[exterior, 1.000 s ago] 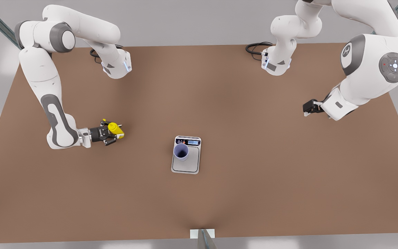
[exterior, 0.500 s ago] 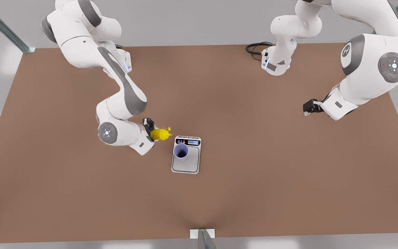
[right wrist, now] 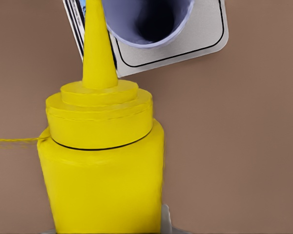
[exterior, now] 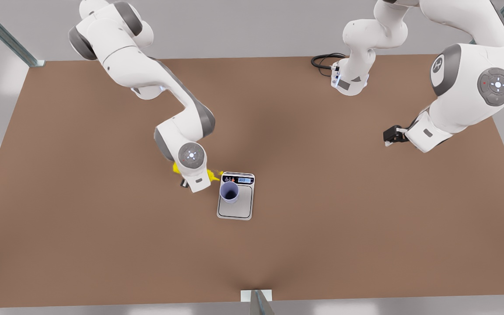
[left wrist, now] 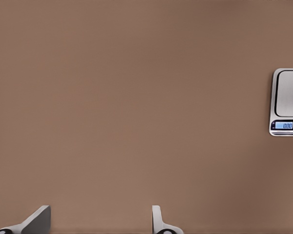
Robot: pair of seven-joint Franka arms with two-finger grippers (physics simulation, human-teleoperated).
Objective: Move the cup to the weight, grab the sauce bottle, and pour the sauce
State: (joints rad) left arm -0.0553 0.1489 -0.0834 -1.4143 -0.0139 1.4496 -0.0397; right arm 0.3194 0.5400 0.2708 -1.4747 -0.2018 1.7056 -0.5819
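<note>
Brown table is spanning the scene under grey walls. The right gripper is pinching the sauce bottle, its nozzle beside the cup standing on the weight. The left gripper, fingers spread, is waiting well apart.

Bare table surrounds the scale except at its upper-left corner, where the right gripper with the sauce bottle crowds the cup.

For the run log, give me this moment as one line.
cup on scale | right gripper holds bottle beside scale | left gripper open, waiting
</note>
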